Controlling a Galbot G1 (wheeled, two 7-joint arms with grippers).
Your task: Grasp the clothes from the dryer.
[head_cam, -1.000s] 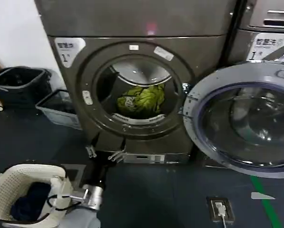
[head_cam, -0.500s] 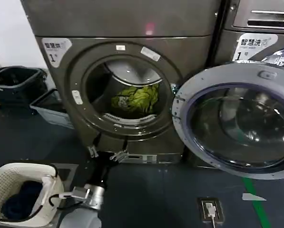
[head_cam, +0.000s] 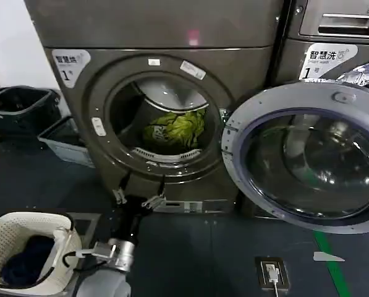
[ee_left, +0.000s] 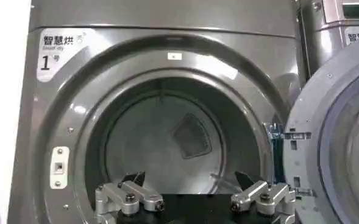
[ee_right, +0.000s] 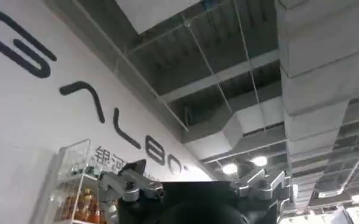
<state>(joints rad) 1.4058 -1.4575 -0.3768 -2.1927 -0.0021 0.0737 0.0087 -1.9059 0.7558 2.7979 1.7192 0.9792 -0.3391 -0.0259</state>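
The clothes point(head_cam: 175, 130) lie inside the dryer point(head_cam: 159, 80), its door point(head_cam: 305, 158) swung right, a basket point(head_cam: 23, 247) front-left.

Dim room; glare on dryer point(head_cam: 172, 37) panel; ceiling lamps point(ee_right: 243, 164) bright.

Count: 2 front-load machines: the dryer point(head_cam: 153, 124) with its door point(head_cam: 305, 158) open, and a second machine point(head_cam: 332, 37) beside it. 1 bundle of clothes point(head_cam: 175, 130) in the drum. 1 white basket point(head_cam: 23, 247) with 1 dark blue garment point(head_cam: 23, 263) inside. 1 black bin point(head_cam: 20, 111), 1 grey crate point(head_cam: 70, 142). 1 floor socket point(head_cam: 272, 273). 2 grippers: left gripper point(ee_left: 191, 182), right gripper point(ee_right: 197, 179).
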